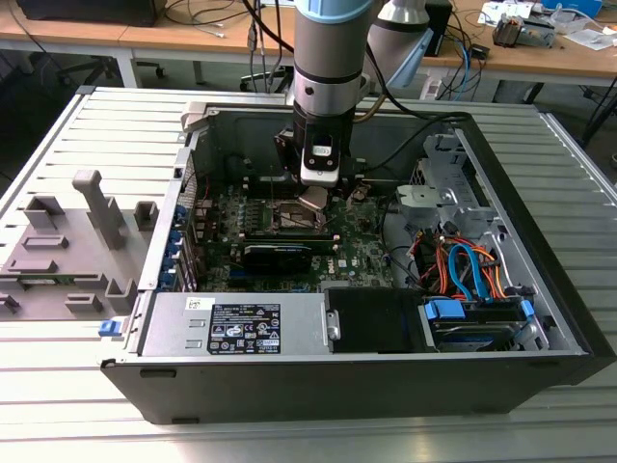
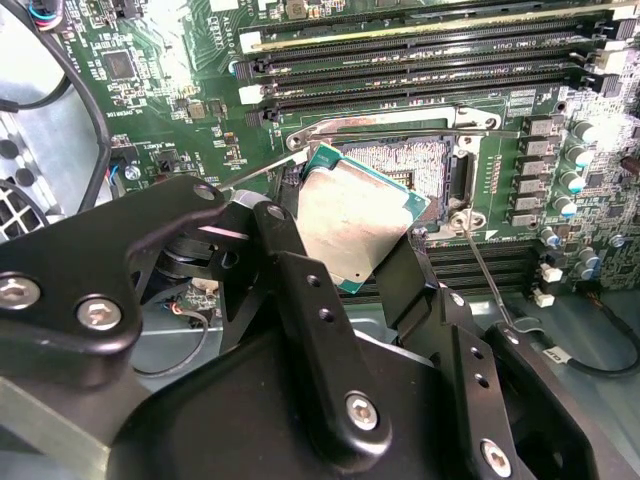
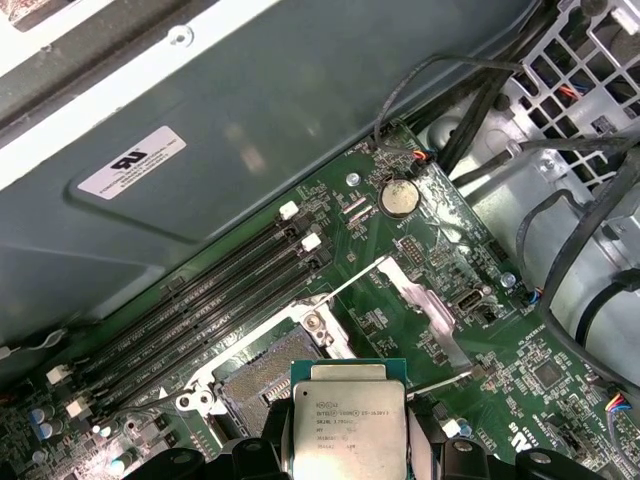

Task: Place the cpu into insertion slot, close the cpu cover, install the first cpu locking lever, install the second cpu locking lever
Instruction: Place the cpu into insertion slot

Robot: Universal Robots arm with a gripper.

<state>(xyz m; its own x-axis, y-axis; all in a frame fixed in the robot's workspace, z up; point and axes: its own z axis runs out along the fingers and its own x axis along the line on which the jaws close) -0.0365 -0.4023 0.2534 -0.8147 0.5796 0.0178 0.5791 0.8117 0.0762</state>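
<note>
While the claw (image 2: 352, 245) is clamped on the cpu (image 2: 350, 210), the chip hangs tilted just above the open insertion slot (image 2: 405, 160), not seated; placing, closing and both latching steps are all left.

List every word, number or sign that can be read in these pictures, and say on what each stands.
No text can be read with certainty.
The cpu, held in the gripper: lines of print on its top, too small to read.
White label on the case wall: too small to read.
Black label on the power supply: too small to read.
Motherboard: white markings, too small to read.
</note>
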